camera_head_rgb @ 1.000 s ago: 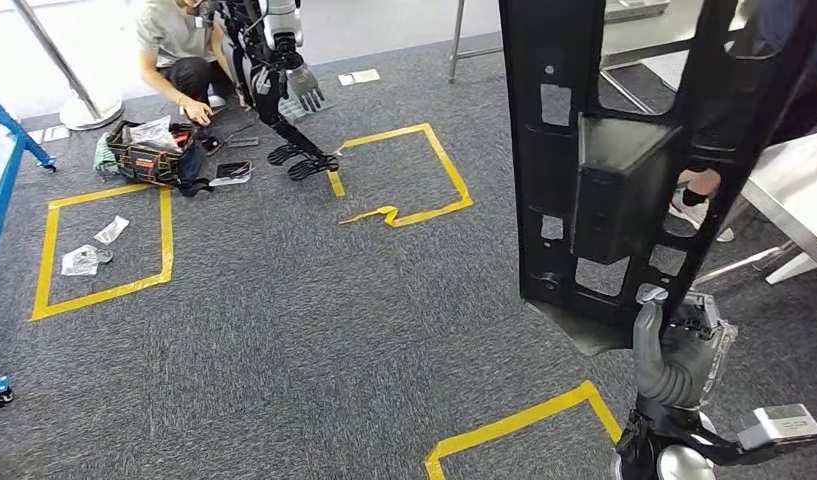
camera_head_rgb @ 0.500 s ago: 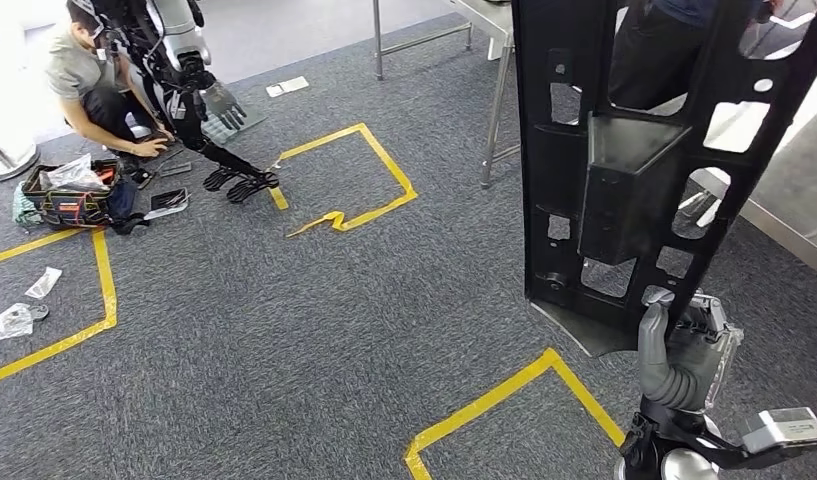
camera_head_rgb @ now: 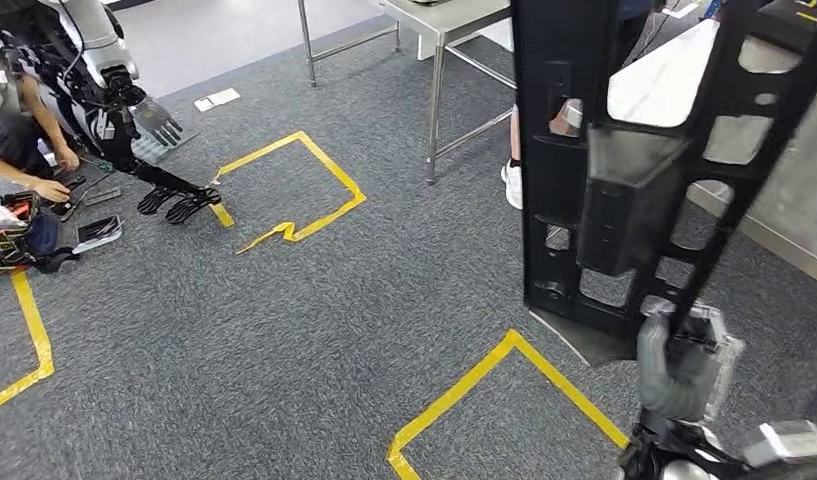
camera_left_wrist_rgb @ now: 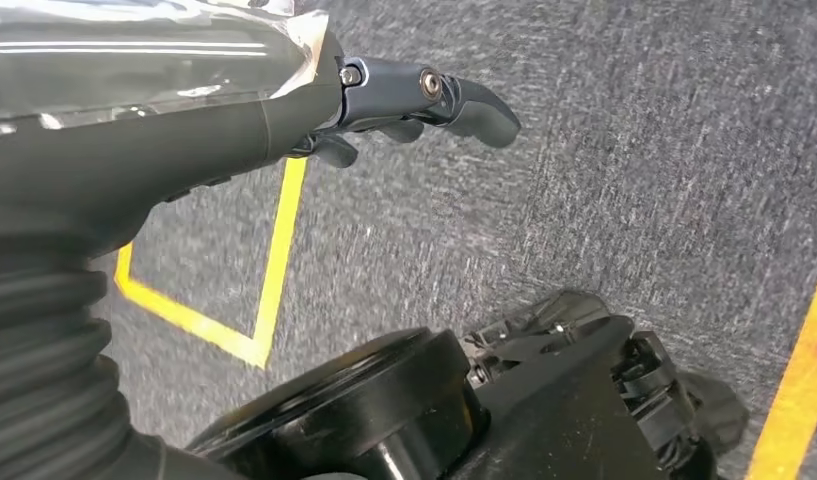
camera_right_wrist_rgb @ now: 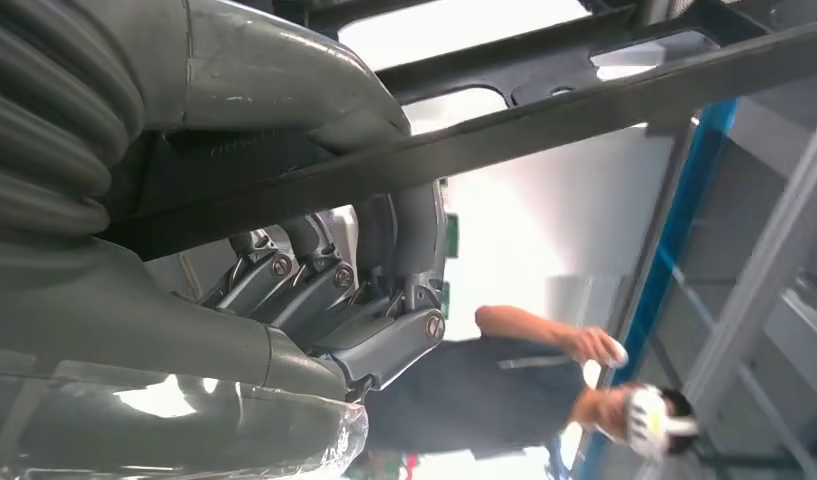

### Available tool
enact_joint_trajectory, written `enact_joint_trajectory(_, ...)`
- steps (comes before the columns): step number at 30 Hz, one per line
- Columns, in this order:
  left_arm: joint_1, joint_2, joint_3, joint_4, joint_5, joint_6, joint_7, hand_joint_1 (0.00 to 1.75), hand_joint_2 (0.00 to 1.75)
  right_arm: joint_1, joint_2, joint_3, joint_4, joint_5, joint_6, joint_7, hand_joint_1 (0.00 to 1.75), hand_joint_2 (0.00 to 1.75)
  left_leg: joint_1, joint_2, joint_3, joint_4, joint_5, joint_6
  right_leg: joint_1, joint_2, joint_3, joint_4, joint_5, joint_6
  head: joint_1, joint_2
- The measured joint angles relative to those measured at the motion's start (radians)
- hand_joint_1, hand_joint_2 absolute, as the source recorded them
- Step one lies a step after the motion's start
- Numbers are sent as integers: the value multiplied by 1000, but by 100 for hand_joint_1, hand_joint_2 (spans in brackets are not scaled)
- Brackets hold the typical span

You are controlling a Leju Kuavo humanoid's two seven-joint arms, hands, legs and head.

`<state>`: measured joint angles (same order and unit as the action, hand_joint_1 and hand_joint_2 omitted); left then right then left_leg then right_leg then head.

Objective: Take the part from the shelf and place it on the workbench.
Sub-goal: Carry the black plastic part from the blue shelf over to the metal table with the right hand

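Head view: right hand (camera_head_rgb: 682, 362), at lower right, grips the bottom edge of the part (camera_head_rgb: 624, 170), a tall black frame with cut-out windows and a box-shaped block at its middle, held upright above the grey carpet (camera_head_rgb: 314, 330). Yellow tape lines (camera_head_rgb: 484, 385) mark the carpet below it. Behind the part stands a metal-legged bench (camera_head_rgb: 449, 20) with a pale top. At far left a second robot (camera_head_rgb: 109, 85) stands beside a crouching person (camera_head_rgb: 14, 130) and a tool bag (camera_head_rgb: 19, 235).

Left wrist view: left hand (camera_left_wrist_rgb: 404, 100) hangs over the carpet, its fingers (camera_left_wrist_rgb: 474, 105) loosely curled with nothing between them.

Right wrist view: right hand's fingers (camera_right_wrist_rgb: 314, 290) are clamped on a black bar of the part (camera_right_wrist_rgb: 584, 95); beyond, a person in a dark shirt (camera_right_wrist_rgb: 504, 385) stands near a blue shelf frame (camera_right_wrist_rgb: 674, 240).
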<state>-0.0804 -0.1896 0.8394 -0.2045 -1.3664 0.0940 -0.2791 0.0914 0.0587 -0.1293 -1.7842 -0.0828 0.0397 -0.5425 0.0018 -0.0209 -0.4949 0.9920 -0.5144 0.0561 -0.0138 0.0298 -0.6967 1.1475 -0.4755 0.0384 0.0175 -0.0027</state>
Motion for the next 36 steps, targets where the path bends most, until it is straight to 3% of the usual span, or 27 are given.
enact_joint_trajectory(2, 1, 2, 0, 0, 0, 0, 0, 0, 175, 3, 0, 0, 0, 0, 0, 0, 175, 175, -3, 30, -2, 0, 0, 2, 0, -17, -57, 125, -43, -1, 3, 0)
enact_joint_trajectory(3, 1, 3, 0, 0, 0, 0, 0, 0, 175, 5, 0, 0, 0, 0, 0, 0, 175, 175, -4, 45, -2, 0, -1, 2, -1, -19, -67, 151, -47, 3, 3, 0)
enact_joint_trajectory(4, 1, 4, 0, 0, 0, 0, 0, 0, 175, 7, 0, -1, 0, 0, 0, 0, 175, 175, -5, 58, -1, 0, -3, 1, -2, -24, -56, 135, -37, 10, 4, 0)
enact_joint_trajectory(6, 1, 5, 0, 0, 0, 0, 0, 0, 175, 8, 0, -1, -1, 0, 0, 0, 175, 175, -5, 80, 4, 0, -8, -3, -2, -53, 18, 3, 6, 24, 4, 0)
enact_joint_trajectory(7, 1, 6, 0, 0, 0, 0, 0, 0, 175, 8, 0, -2, -1, 0, 0, 0, 175, 175, -8, 89, 7, 1, -12, -7, 1, -75, 57, -63, 22, 25, 4, 0)
enact_joint_trajectory(9, 2, 8, 0, -1, 0, 0, 0, 0, 175, 8, 0, -2, -3, 0, 0, 0, 175, 175, -15, 104, 12, 1, -19, -17, 7, -96, 96, -129, 34, 15, 2, 0)
enact_joint_trajectory(11, 2, 9, 0, -2, 0, 0, 0, 0, 175, 8, 0, -3, -6, 0, 0, 0, 175, 175, -17, 120, 17, -1, -24, -25, 8, -76, 95, -128, 34, 1, 0, 0)
enact_joint_trajectory(12, 1, 10, 0, -2, -1, 0, 1, 0, 175, 9, 0, -5, -8, 0, 0, 0, 175, 175, -16, 115, 18, 3, -30, -30, 4, -66, 94, -130, 36, -4, 0, 0)
enact_joint_trajectory(14, 1, 10, 0, -3, -3, 0, 2, 0, 175, 10, 1, -6, -12, 0, 0, 0, 175, 175, -10, 75, -4, 58, -69, -40, -7, -45, 95, -133, 38, -20, -4, 0)
enact_joint_trajectory(16, -4, 9, 0, -3, -3, 0, 3, 0, 175, 10, 4, -7, -15, 0, 0, 0, 175, 175, -7, 31, -61, 183, -133, -46, -7, -26, 94, -133, 39, -31, -7, 0)
enact_joint_trajectory(17, -8, 9, 0, -3, -3, 0, 3, 0, 175, 11, 6, -8, -15, 0, 0, 0, 175, 175, -7, 22, -89, 244, -157, -48, -6, -15, 94, -133, 39, -34, -7, 0)
enact_joint_trajectory(18, -12, 9, 0, -3, -3, 0, 3, 0, 175, 12, 7, -8, -15, 0, 0, 0, 175, 175, -7, 19, -105, 279, -162, -48, -5, -3, 95, -133, 39, -34, -7, 0)
enact_joint_trajectory(19, -14, 9, 0, -3, -3, 0, 4, 0, 175, 13, 8, -8, -15, 0, 1, 0, 175, 175, -7, 18, -105, 279, -147, -48, -4, 9, 96, -133, 39, -33, -8, 0)
enact_joint_trajectory(20, -14, 9, 0, -3, -4, 1, 5, 0, 175, 14, 8, -8, -15, 0, 1, 0, 175, 175, -5, 14, -88, 242, -114, -47, -4, 23, 98, -132, 40, -33, -8, 0)
enact_joint_trajectory(22, -7, 8, -1, -3, -7, 2, 7, 0, 175, 14, 8, -9, -15, 0, 3, 0, 175, 175, 2, -24, -35, 119, -41, -45, -2, 50, 98, -130, 42, -28, -9, 0)
enact_joint_trajectory(23, -4, 8, -1, -2, -8, 3, 8, 0, 175, 14, 8, -10, -15, 0, 4, 0, 175, 175, 5, -46, -14, 65, -22, -44, -1, 63, 93, -128, 45, -24, -8, 0)
enact_joint_trajectory(24, -2, 7, -1, -2, -9, 3, 7, 0, 175, 13, 8, -11, -15, 0, 4, 0, 175, 175, 6, -63, -4, 34, -17, -42, 0, 73, 87, -127, 49, -17, -8, 0)
enact_joint_trajectory(26, -2, 5, -1, -1, -11, 4, 7, 0, 175, 15, 8, -14, -15, 0, 7, 0, 175, 175, 1, -57, -1, 15, -21, -33, -1, 95, 73, -129, 60, -1, -8, 0)
enact_joint_trajectory(27, -2, 4, -2, -1, -13, 3, 7, 0, 175, 17, 8, -16, -15, 0, 8, -1, 175, 175, 0, -45, -1, 11, -15, -26, -3, 92, 67, -128, 62, 5, -8, 0)
enact_joint_trajectory(29, -1, 3, -2, -1, -14, 3, 7, 0, 175, 17, 7, -21, -15, -1, 10, -2, 175, 175, 1, -18, 2, 1, -5, -10, 1, 51, 40, -88, 42, 6, -3, 0)
enact_joint_trajectory(31, 0, 4, -2, -2, -14, 3, 8, 0, 175, 16, 5, -22, -14, -3, 10, -5, 175, 175, 0, 10, 2, -2, -2, -2, 3, 0, -15, 27, -7, 0, 5, 0)
enact_joint_trajectory(33, 1, 7, -1, -2, -14, 3, 9, 0, 175, 18, 5, -23, -14, -3, 11, -6, 175, 175, 0, 40, 0, -2, -3, -1, -2, -15, -66, 139, -41, 5, 7, 0)
enact_joint_trajectory(34, 1, 8, -1, -2, -14, 3, 10, 0, 175, 19, 5, -23, -14, -3, 11, -6, 175, 175, 0, 54, 0, -2, -4, -2, -5, -19, -68, 150, -40, 12, 7, 0)
enact_joint_trajectory(36, 1, 10, -1, -2, -13, 4, 11, 0, 175, 21, 4, -24, -14, -3, 13, -6, 175, 175, 2, 79, 5, -2, -8, -8, -12, -42, -10, 52, -2, 33, 8, 0)
